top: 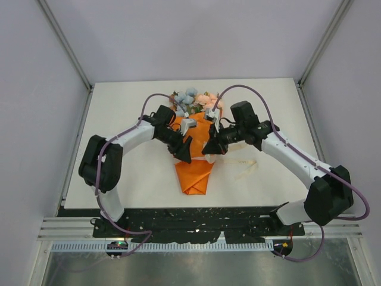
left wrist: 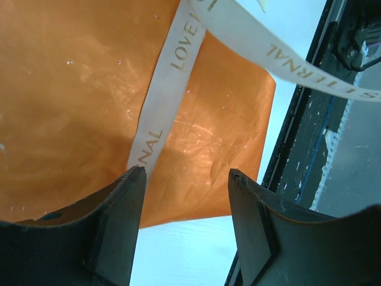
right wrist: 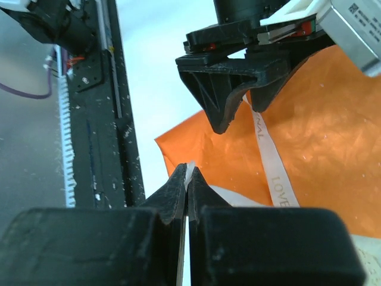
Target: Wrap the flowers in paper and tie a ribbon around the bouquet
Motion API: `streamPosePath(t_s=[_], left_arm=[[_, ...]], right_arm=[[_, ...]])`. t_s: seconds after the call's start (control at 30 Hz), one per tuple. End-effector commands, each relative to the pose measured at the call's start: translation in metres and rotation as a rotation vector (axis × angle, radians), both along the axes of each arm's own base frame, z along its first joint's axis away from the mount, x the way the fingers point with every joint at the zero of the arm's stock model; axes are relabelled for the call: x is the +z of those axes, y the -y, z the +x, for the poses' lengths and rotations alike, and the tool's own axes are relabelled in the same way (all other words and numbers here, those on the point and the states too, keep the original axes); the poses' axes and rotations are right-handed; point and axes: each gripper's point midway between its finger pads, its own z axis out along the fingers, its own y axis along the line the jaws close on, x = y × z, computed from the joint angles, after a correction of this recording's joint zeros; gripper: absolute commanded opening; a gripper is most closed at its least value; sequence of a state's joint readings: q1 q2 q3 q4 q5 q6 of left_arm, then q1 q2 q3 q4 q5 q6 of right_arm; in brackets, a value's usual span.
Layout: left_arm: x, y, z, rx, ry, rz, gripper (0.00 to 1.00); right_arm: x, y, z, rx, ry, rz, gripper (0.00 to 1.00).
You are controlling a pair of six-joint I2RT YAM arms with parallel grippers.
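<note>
As right tool [right wrist: 188,170] pinches the ribbon [right wrist: 274,173], left tool [left wrist: 185,171] gapes beside it

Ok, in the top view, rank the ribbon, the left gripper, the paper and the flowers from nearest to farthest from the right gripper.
1. ribbon, pinched in the right gripper.
2. left gripper opposite, and paper underneath: too close to call.
3. flowers, at the far end.
</note>
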State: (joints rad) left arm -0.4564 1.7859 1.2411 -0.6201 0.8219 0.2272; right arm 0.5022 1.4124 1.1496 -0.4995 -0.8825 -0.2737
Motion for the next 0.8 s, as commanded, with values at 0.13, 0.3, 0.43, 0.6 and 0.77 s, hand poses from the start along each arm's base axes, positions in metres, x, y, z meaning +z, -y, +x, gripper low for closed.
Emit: streamPosePath(t_s=[0.13, 0.3, 0.43, 0.6, 0.77], left_arm=[[-0.017, 0.012, 0.016, -0.026, 0.046, 0.122, 0.54], [-0.029, 0.009, 0.02, -0.006, 0.01, 0.172, 0.32], [-0.032, 0.011, 0.02, 0.009, -0.017, 0.173, 0.16], [-0.006, 0.017, 0.04, 0.115, -0.08, 0.045, 0.0], [0.022, 0.012, 0.083, 0.303, -0.173, -0.118, 0.0]], right_arm=[[-0.017, 0.008, 0.011, -0.044, 0.229, -0.04, 0.05], [-0.021, 0.01, 0.012, -0.038, 0.234, -0.06, 0.05], [-0.02, 0.009, 0.012, -0.032, 0.24, -0.057, 0.05], [-0.032, 0.005, 0.02, -0.02, 0.275, -0.099, 0.05], [-0.026, -0.007, 0.039, 0.003, 0.345, -0.119, 0.06]])
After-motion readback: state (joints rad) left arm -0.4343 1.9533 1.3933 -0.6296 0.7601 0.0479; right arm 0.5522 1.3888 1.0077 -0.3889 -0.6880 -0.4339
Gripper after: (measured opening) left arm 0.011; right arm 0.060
